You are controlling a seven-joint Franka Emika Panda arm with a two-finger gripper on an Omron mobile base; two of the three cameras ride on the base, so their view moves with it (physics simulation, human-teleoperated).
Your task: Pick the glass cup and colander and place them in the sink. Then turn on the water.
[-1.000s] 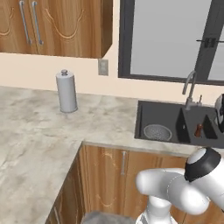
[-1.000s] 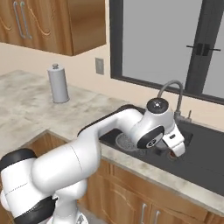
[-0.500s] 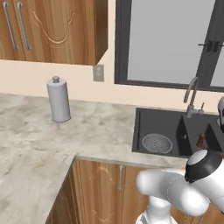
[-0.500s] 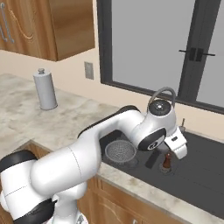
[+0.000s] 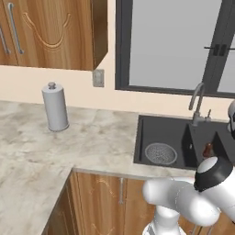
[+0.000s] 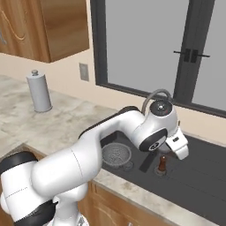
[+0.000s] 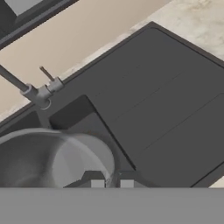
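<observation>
Fingertips (image 7: 97, 183) first: my gripper (image 7: 112, 183) is pinched nearly to nothing, and the thin wall of the glass cup (image 7: 57, 157) runs up between the two tips. I read that as a clamp on the cup's rim, w/ the cup hanging to one side of the hand.

Below it lies the sink (image 7: 166, 87), dark under me. The faucet (image 7: 37, 94) stands further off at the back edge.

Step in hand, as I judge it: set the cup down in the sink, then let go.
- Go down straight and slow. A rim pinch on glass is thin, so a jolt could tip or slip it.
- Keep the cup level and let its base touch the basin floor before I open.
- Open, lift straight up and clear the rim before swinging off, or I'll drag it over.
- Stay off the faucet on the way. Its lever comes later, as the water is not yet on.

What the other views add:
- Right base view shows my gripper (image 6: 180, 150) low over the sink (image 6: 198, 176), just above a small brown thing (image 6: 162, 164) that I can't identify. The hand cam doesn't give me that, so mind it when lowering.
- Left base view shows the colander (image 5: 160, 153) already in the left basin.
- Far back on the counter stands the lidded canister (image 5: 55, 108), well apart from the sink.
</observation>
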